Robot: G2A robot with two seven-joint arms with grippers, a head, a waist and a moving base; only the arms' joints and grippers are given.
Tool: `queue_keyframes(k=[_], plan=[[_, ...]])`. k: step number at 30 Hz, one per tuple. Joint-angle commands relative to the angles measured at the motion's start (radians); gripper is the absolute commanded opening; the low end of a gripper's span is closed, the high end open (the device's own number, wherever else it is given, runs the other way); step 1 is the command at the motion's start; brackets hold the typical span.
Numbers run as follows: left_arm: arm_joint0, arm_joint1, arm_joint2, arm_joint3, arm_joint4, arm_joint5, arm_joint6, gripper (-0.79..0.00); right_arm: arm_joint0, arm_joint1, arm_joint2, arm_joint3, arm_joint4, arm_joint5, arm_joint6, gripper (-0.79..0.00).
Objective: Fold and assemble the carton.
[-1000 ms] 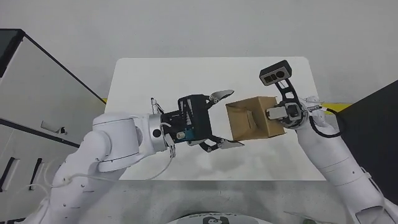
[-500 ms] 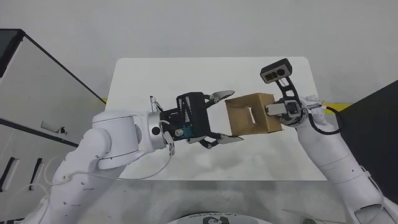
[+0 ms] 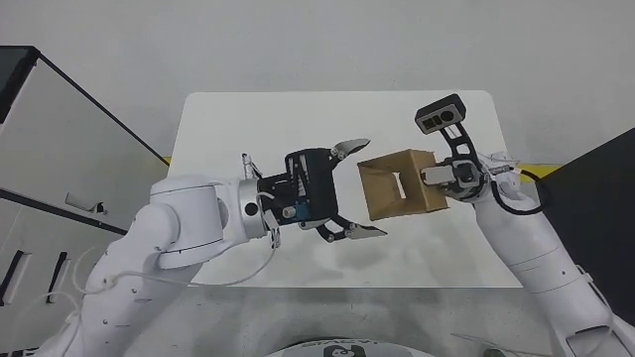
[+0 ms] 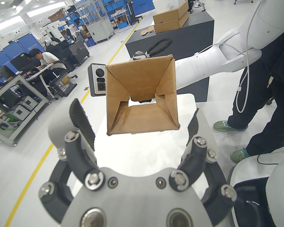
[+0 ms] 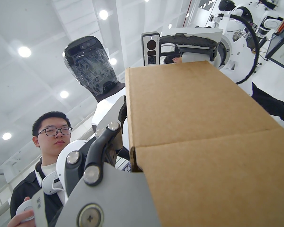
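Note:
A brown carton (image 3: 400, 184) hangs above the white table (image 3: 228, 129), its open end turned toward my left gripper (image 3: 357, 188). Folded flaps partly close the far end of the carton (image 4: 142, 100), leaving a small gap in the middle. My right gripper (image 3: 444, 177) is shut on the carton's far end; one carton panel (image 5: 203, 128) crosses the right wrist view. My left gripper (image 4: 138, 124) stands open just short of the carton's mouth, one finger to each side, touching nothing.
A light grey cabinet (image 3: 40, 149) stands left of the table and a dark stand (image 3: 595, 198) to its right. In the left wrist view that stand (image 4: 179, 31) carries flat cardboard boxes (image 4: 171, 17). A person's legs (image 4: 255, 119) are beside the table.
The carton has turned slightly, its open mouth now facing the left gripper squarely. The left gripper has opened a little wider, staying near the mouth.

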Motion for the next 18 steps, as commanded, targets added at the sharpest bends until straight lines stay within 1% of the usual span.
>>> queue_keyframes(k=[1, 4, 11, 13, 18], plan=[[0.000, 0.000, 0.004, -0.001, 0.001, 0.002, -0.003, 0.000, 0.002, 0.000, -0.002, 0.001, -0.017, -0.004, 0.000, -0.785], [-0.002, -0.001, 0.012, -0.002, 0.001, 0.005, -0.009, 0.000, 0.005, 0.000, -0.005, 0.003, -0.051, -0.011, 0.000, -0.785], [-0.008, -0.002, 0.026, -0.002, 0.000, 0.011, -0.022, -0.003, 0.002, -0.003, -0.004, 0.006, -0.062, -0.018, 0.000, -0.785], [-0.010, -0.003, 0.027, -0.003, -0.001, 0.013, -0.024, -0.025, 0.001, -0.004, -0.002, 0.007, -0.063, -0.019, 0.000, -0.785], [-0.011, -0.003, 0.030, -0.004, -0.001, 0.019, -0.029, -0.132, -0.005, -0.007, 0.005, 0.007, -0.060, -0.018, 0.000, -0.785]])
